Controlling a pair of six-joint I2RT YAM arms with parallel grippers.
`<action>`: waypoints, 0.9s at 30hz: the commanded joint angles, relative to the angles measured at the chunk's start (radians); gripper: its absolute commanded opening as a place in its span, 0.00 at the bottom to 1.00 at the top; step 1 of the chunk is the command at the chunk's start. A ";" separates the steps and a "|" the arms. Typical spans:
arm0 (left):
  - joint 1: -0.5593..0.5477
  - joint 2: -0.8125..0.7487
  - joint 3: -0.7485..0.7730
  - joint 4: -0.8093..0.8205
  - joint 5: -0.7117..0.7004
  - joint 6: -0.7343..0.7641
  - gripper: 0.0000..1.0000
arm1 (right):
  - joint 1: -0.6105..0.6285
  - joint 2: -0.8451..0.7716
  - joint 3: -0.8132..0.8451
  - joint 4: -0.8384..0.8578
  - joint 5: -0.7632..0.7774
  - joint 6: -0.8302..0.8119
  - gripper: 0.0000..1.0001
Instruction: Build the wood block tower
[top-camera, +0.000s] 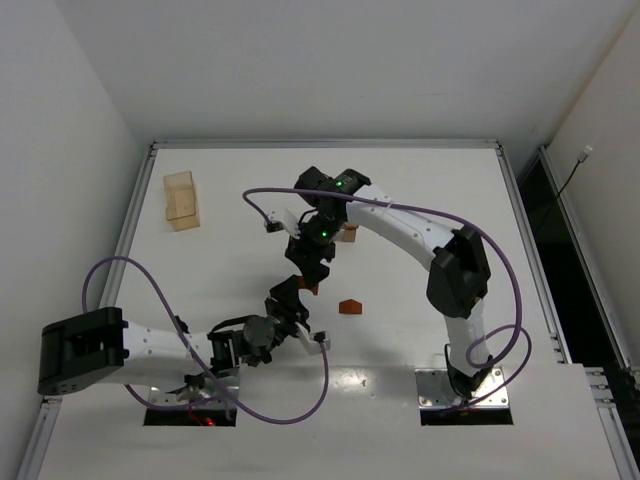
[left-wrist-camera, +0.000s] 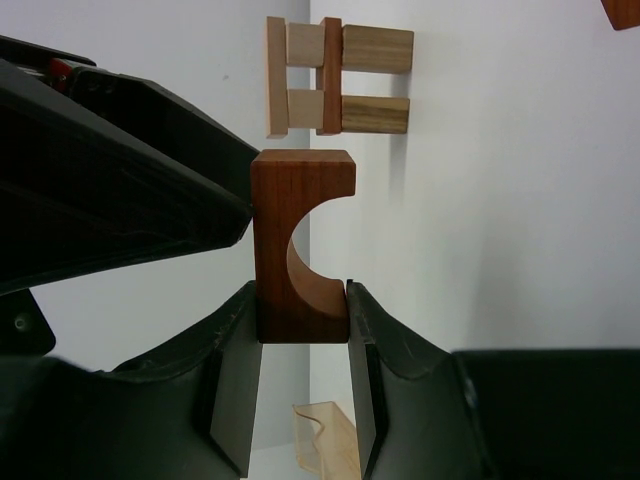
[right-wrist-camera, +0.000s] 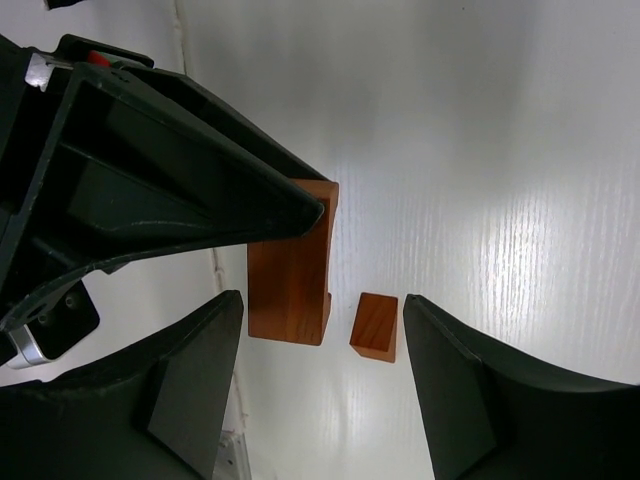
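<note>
Plainly, the left tool (left-wrist-camera: 300, 292) is clamped on a reddish-brown arch block (left-wrist-camera: 303, 235). Its two fingers press the block's lower end from either side, the curved cut-out faces right in the wrist view, and the stretch of block between the fingers lies in shadow. Straight ahead of that tool, and apart from the arch, is the wood block tower (left-wrist-camera: 340, 75): paired pale tan pieces with one reddish-brown bar among them, shown sideways by the rolled camera. A broad black housing (left-wrist-camera: 100, 200) fills the left of that view and hides whatever is behind it. A pale tan shape (left-wrist-camera: 325, 440) low between the fingers is too cut off to name. The right tool (right-wrist-camera: 320, 395) has its fingers spread with nothing between them. Through the gap the arch shows from its side, partly covered by a black casing (right-wrist-camera: 150, 170), with a small reddish-brown block (right-wrist-camera: 375, 326) just beside it on the desk (right-wrist-camera: 520, 150). From above, both tools crowd together mid-desk and the right arm covers most of the tower. Only a pale tan corner (top-camera: 348, 234) shows at the arm's edge, and whether it belongs to the stack cannot be told. A wooden box (top-camera: 182, 199) sits well away, beyond and to the left of the left tool.
</note>
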 joint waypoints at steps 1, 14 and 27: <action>0.011 0.010 0.031 0.059 -0.007 -0.003 0.00 | 0.004 -0.009 0.036 -0.005 -0.008 0.016 0.62; 0.031 0.019 0.040 0.059 -0.007 -0.003 0.00 | 0.024 0.000 0.027 -0.036 -0.017 -0.006 0.54; 0.031 0.019 0.049 0.050 -0.007 -0.012 0.00 | 0.044 0.009 0.027 -0.045 -0.008 -0.015 0.37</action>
